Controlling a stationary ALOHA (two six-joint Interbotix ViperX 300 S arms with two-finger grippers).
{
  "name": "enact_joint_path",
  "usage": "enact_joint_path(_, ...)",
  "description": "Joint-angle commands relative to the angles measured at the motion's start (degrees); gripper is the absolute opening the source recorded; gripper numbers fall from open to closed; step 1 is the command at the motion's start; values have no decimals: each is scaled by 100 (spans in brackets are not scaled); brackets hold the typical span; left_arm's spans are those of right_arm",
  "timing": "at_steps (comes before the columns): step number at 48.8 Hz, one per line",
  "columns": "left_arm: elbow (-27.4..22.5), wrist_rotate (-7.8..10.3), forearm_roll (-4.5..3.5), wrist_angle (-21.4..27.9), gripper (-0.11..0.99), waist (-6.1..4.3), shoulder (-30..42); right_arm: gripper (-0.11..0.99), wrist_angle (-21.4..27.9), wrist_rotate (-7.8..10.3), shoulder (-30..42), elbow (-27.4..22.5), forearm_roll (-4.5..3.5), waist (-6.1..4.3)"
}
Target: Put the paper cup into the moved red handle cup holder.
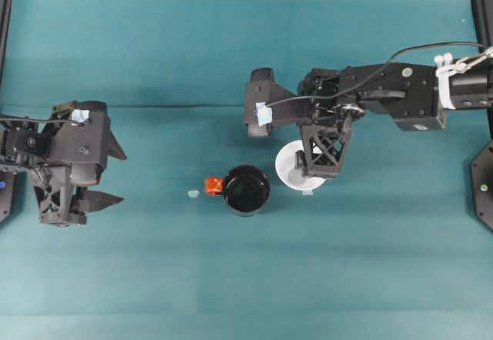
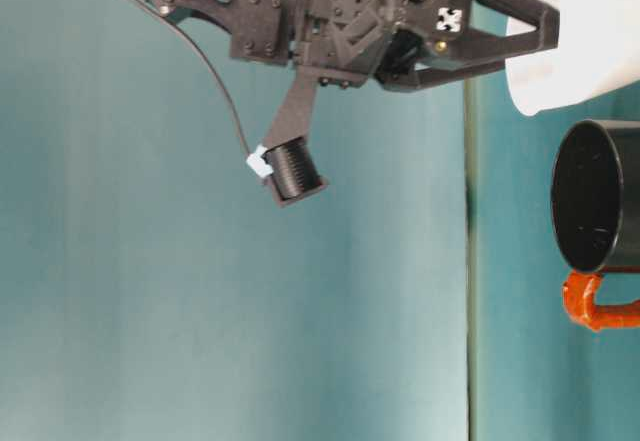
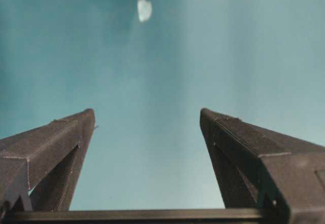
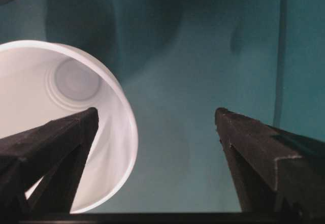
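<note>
Reaching in from the right of the overhead view, the right gripper (image 1: 310,172) hangs over the paper cup (image 1: 290,165), its fingers (image 4: 56,145) spread wide. In the right wrist view one finger sits over the cup's open mouth and the other stands well clear of the rim on the far side, so the cup's wall lies between them with no grip on it. The paper cup stands upright on the teal bench (image 1: 246,278), just beside the red handle cup holder (image 1: 246,190), the two apart by a narrow gap. The holder's red-orange handle (image 1: 212,185) points away from the cup, toward a small pale scrap (image 1: 192,193) lying on the bench. At the left edge of the overhead view, the left gripper (image 1: 108,176) is well away from both, its fingers (image 3: 61,148) apart with nothing between them.
</note>
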Motion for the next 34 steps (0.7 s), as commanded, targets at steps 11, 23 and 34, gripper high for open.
enact_joint_path(11,-44,-18,9,-88,92,-9,-18,82,-185,-53,9,44,18,0)
enact_joint_path(23,-44,-26,9,-88,92,-9,-9,27,-158,-26,9,44,35,70)
enact_joint_path(34,-53,-26,9,-88,92,-9,-9,-7,-149,-18,18,9,62,141)
